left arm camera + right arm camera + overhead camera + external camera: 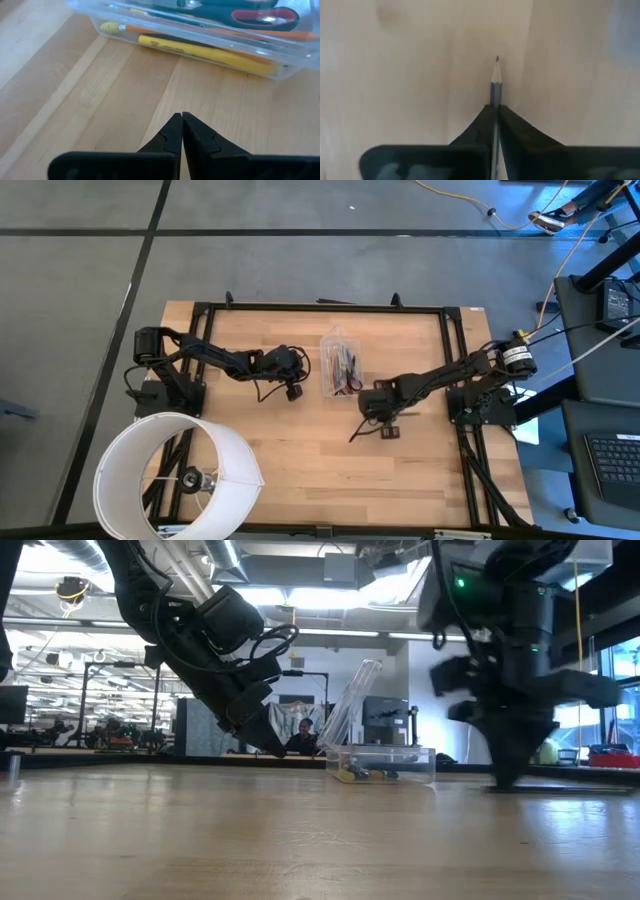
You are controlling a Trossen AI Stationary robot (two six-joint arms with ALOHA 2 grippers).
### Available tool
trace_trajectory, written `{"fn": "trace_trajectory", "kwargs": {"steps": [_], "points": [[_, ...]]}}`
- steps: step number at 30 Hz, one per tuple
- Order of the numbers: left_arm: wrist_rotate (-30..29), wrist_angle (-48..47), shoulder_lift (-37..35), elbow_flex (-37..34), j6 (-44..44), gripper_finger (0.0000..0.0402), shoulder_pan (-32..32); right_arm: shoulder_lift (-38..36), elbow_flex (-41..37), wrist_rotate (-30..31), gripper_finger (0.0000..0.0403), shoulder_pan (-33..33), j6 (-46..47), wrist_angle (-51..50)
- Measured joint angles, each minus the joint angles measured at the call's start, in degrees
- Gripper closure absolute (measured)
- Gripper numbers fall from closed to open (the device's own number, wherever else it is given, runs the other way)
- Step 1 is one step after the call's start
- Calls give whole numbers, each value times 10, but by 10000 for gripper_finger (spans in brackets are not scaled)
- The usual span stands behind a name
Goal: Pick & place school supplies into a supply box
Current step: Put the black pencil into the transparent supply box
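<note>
Two dark arms reached over the wooden worktop [300,450] from either side. Nearest the front edge, at the left corner, stood a large white cylinder [175,472], well apart from everything else. Farther in, the right gripper [496,107] was down at the worktop on the right half, its fingers [515,131] pressed together on a blue pencil [495,82]; the pencil's sharpened tip stuck out past the fingertips, and in the high view its thin line ran out to the right of that gripper [383,423]. In the low view the same gripper [510,775] came down to the board surface. About level with it across the board, the left gripper [182,122] hung over the left half, its fingers [200,140] closed on nothing, pointing toward the supply box [339,364]. The clear box lay between the two arms, toward the back of the worktop, its lid tilted up in the low view [385,762]. Inside it lay a yellow pencil [200,50], an orange pencil [280,34] and red-handled scissors [265,17]. Beyond the worktop, a person [301,737] sat in the room behind.
</note>
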Motion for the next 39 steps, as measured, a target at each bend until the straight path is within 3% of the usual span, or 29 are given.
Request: {"fn": "trace_trajectory", "kwargs": {"steps": [13,26,39], "points": [[4,-16,0,0,-4,394,0,94,6,23,395,34,-3,263],[5,-20,0,0,-4,397,0,84,1,24,394,34,-5,280],[5,-20,0,0,-4,396,0,85,-1,26,297,35,-2,313]]}}
